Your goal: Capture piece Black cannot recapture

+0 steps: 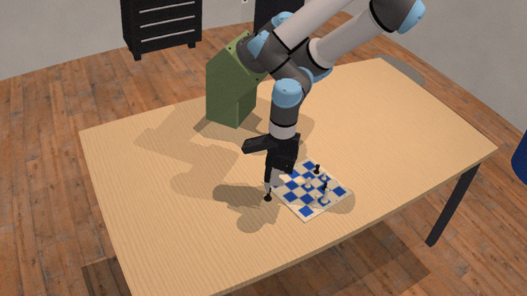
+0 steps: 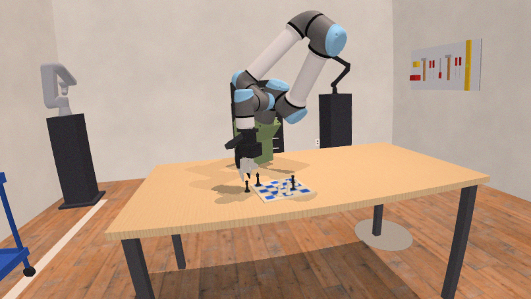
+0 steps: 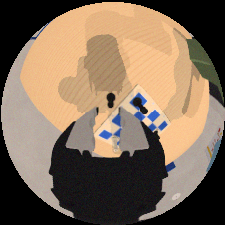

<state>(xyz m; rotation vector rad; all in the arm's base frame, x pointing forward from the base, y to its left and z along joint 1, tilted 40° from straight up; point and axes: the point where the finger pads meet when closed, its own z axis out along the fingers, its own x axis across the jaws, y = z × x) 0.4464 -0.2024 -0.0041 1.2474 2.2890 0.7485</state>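
Left to right, top view: black piece [image 1: 267, 197] [image 2: 247, 187] [image 3: 111, 100] stands upright on the table [image 1: 176, 230] [image 2: 334, 174] [image 3: 50, 75], just off the board's 9 o'clock corner. We read it as the captured one, parked near but clear of the squares.

Gripper [image 1: 267, 190] [image 2: 245, 178] [image 3: 109, 107] is at the piece's 12 o'clock in the exterior view, jaws part open, fairly narrow, nothing held. Probably a release; we'd rise straight up so the tips don't knock it over.

Board [image 1: 306, 211] [image 2: 269, 197] [image 3: 155, 114] is at the piece's 3 o'clock in the top view, black and white men still on it. White's capturing move looks to be left to do; we can't tell which man.

Hard to see: gripper covers the board's 10 o'clock side up top; the exterior view shows a black man [image 2: 257, 180] near its 9 o'clock corner. White men overlap there. Edge letters and numbers unreadable.
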